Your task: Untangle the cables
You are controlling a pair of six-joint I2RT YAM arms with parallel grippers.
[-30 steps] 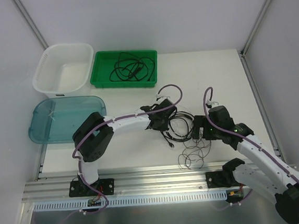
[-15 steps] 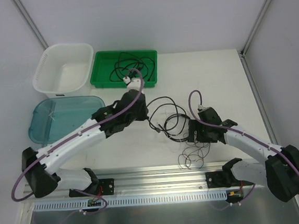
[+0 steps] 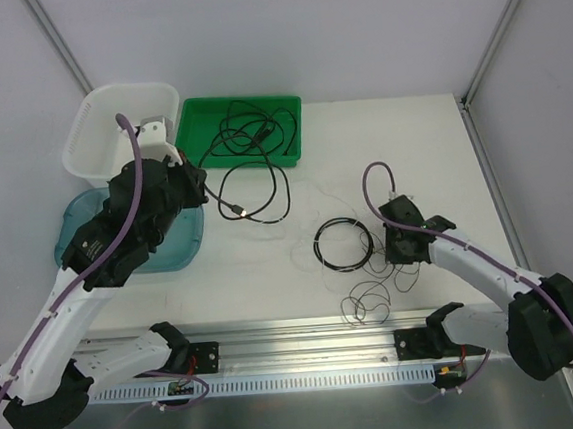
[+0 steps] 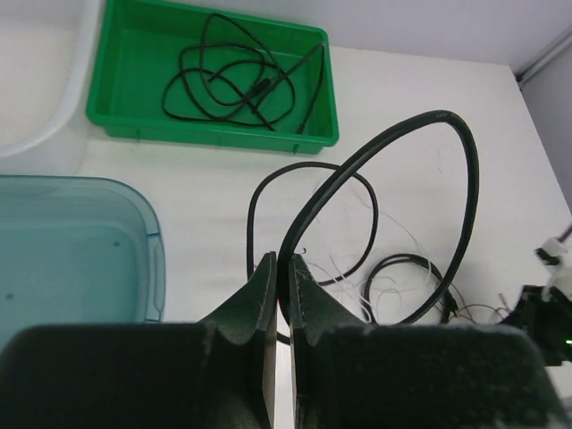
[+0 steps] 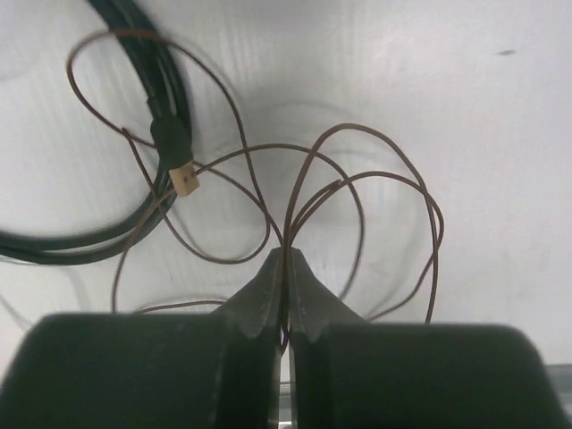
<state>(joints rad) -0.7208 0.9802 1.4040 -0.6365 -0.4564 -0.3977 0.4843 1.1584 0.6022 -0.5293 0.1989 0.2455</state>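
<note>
Looking down from above, the left gripper [image 3: 196,185] hangs over a translucent blue tub [image 3: 89,247]. It pinches a smooth black cable [image 3: 259,192] that trails in a long oval loop across the matte white table [image 3: 432,152]. Behind stand a white plastic basket [image 3: 94,131] and a shallow green tray [image 3: 294,123] holding a loosely tangled black cord [image 3: 244,133]. Right of centre lies a neat round black coil [image 3: 342,243]. Just beside it, the right gripper [image 3: 398,255] sits low at a hair-thin brown wire [image 3: 369,298], which is scribbled in loops toward the near edge.

From the left wrist, two dark tapered fingers [image 4: 264,286] are pressed together on the black cable [image 4: 384,206], which arches into a tall teardrop loop. Tray, tub and coil lie beyond.

From the right wrist, the fingers [image 5: 266,290] are closed tight on the brown wire [image 5: 357,179] where its loops cross. The coil [image 5: 89,237] curves at left, overlapping the wire, and carries a small tan plug tip [image 5: 185,181].
</note>
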